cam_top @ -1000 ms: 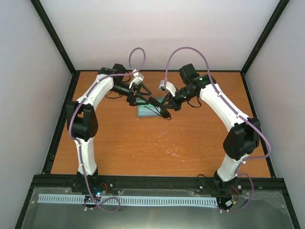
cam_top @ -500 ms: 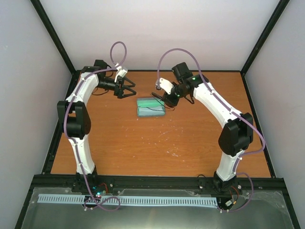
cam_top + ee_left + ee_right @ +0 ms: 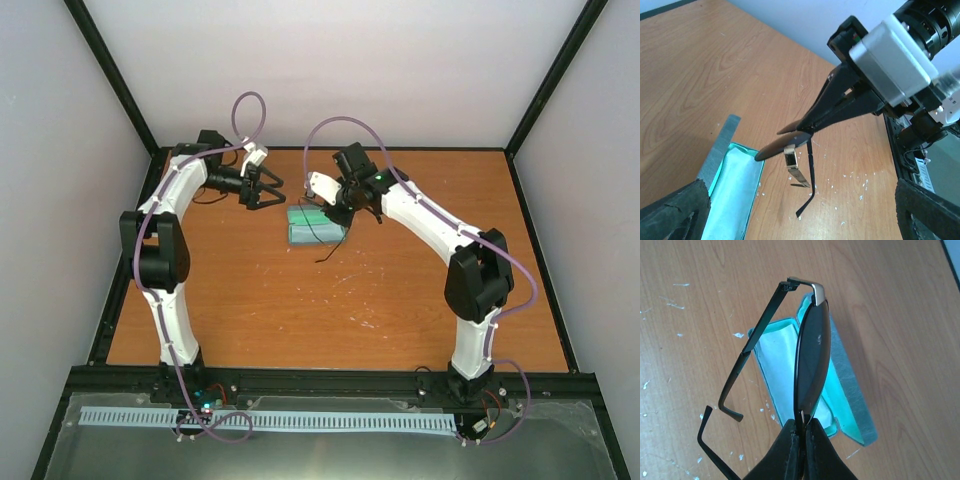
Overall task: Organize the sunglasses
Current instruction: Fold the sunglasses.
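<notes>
The right pincer (image 3: 801,434) is clamped tight on the sunglasses (image 3: 811,355). It pinches the front near the bridge, so one dark lens sticks straight out beyond its tips, seen edge-on. The two thin temple arms (image 3: 754,342) are swung open and dangle off to one side of the pincer.

Under that lens, just past the tips, lies the open blue-grey case (image 3: 854,412) with a teal lining and a pale cloth (image 3: 777,365) inside it. I can't tell whether the glasses touch the case.

The left pincer (image 3: 268,190) sits on the far side of the case from the right one. It is spread as wide as it goes, grips nothing, and points its tips toward the glasses.

White specks (image 3: 682,285) dot the orange-brown desk (image 3: 690,320) beside the case.
</notes>
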You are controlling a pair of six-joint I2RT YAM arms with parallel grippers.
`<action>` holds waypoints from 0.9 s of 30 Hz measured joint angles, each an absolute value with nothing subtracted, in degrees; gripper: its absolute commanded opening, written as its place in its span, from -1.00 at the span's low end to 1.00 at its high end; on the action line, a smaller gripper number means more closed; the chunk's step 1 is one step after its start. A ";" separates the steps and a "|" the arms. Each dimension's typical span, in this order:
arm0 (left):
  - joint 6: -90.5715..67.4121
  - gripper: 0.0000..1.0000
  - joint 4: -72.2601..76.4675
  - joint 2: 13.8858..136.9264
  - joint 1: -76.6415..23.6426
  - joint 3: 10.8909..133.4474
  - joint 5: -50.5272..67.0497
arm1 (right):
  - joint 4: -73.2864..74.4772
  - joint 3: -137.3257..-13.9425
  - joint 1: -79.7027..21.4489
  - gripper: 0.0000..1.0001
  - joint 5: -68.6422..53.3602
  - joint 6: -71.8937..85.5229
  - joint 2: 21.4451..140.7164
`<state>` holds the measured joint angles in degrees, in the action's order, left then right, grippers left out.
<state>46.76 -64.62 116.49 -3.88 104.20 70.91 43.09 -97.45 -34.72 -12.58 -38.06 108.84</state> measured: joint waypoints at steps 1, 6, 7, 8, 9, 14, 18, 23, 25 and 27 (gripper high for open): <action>46.74 1.00 -64.49 116.36 -3.86 103.70 70.89 | 42.59 -97.45 -34.63 -0.94 -12.62 -37.82 108.90; 46.52 0.16 -64.27 115.94 -3.86 102.30 70.94 | 40.38 -97.47 -34.09 -0.94 -14.70 -34.87 108.90; 46.48 -0.21 -64.12 115.79 -3.86 101.89 70.89 | 40.03 -97.47 -33.78 -0.94 -15.62 -33.69 108.90; 46.54 -0.47 -64.07 115.61 -3.86 101.43 70.81 | 39.70 -97.47 -33.30 -0.94 -16.73 -32.42 108.90; 46.63 -0.56 -63.94 115.35 -3.84 100.99 70.67 | 39.40 -97.47 -32.60 -0.94 -18.06 -30.98 108.90; 46.78 -0.49 -60.84 110.74 -3.84 96.01 68.79 | 37.08 -95.88 -25.69 -0.94 -28.77 -20.78 108.71; 45.60 -0.47 -56.42 104.05 -3.86 92.20 67.02 | 36.36 -92.60 -19.33 -0.95 -44.60 -12.27 108.66; 45.34 -0.56 -53.89 100.73 -3.86 92.60 67.92 | 41.15 -89.17 -18.26 -0.94 -65.10 -8.80 108.66; 45.60 -0.66 -53.82 100.77 -4.01 92.71 68.27 | 45.56 -89.08 -18.81 -0.94 -72.10 -10.74 108.66; 46.09 -0.68 -54.00 100.88 -4.45 92.73 68.34 | 52.25 -89.60 -19.18 -0.94 -77.82 -15.27 108.95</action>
<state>46.09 -54.00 100.88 -4.45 92.73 68.34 52.25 -89.60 -19.18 -77.82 -15.27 108.95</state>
